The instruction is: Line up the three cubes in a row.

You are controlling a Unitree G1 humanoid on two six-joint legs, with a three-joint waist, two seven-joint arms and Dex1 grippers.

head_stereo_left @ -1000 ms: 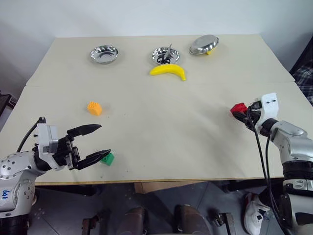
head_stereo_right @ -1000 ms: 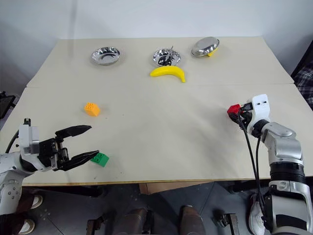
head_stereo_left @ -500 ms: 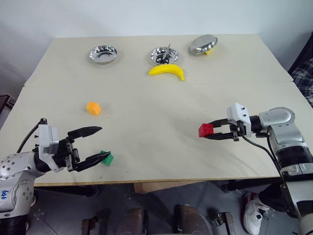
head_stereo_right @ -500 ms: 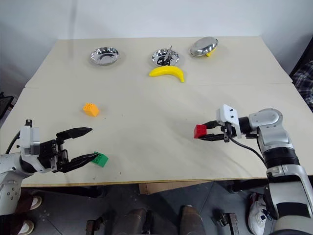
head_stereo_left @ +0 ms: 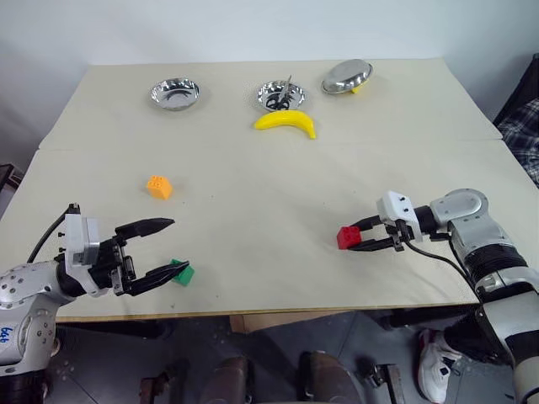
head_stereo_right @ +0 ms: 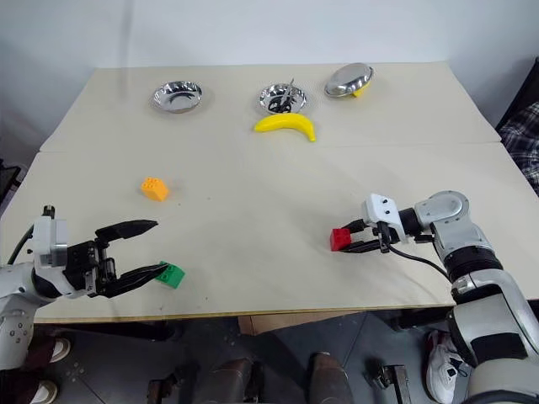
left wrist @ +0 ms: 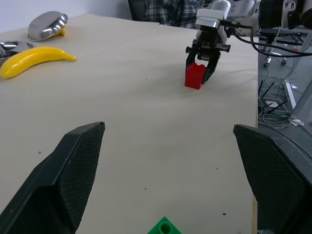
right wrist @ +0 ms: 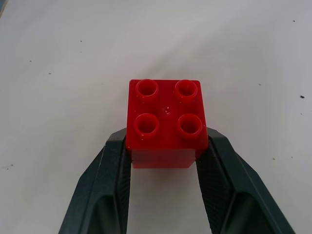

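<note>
Table (head_stereo_left: 253, 219) of pale beige, seen from above the robot's two arms. On the right, the right gripper (head_stereo_left: 360, 238) is clamped on the red cube (head_stereo_left: 346, 237), its two black fingers (right wrist: 114, 180) pressed against opposite sides of the block. The cube's four studs face up, and it sits low over the table's near right part; whether it rests on the surface cannot be told.

On the left, the left gripper (head_stereo_left: 162, 249) has its two black fingers spread wide with nothing between them. It points level toward the right, over the near left edge. The green cube (head_stereo_left: 181, 272) lies on the table just beside the tip of the nearer finger, close to the near edge; whether they touch cannot be told. The orange cube (head_stereo_left: 158, 186) lies farther back on the left side, well apart from the green one and from the gripper.

Along the far edge stand three shiny metal bowls: one (head_stereo_left: 175, 93) at far left, one (head_stereo_left: 280, 95) in the middle holding a dark object too small to make out, and one (head_stereo_left: 346, 77) tipped on its side to the right, with something yellow beneath it. A yellow banana (head_stereo_left: 286, 123) lies just in front of the middle bowl.
</note>
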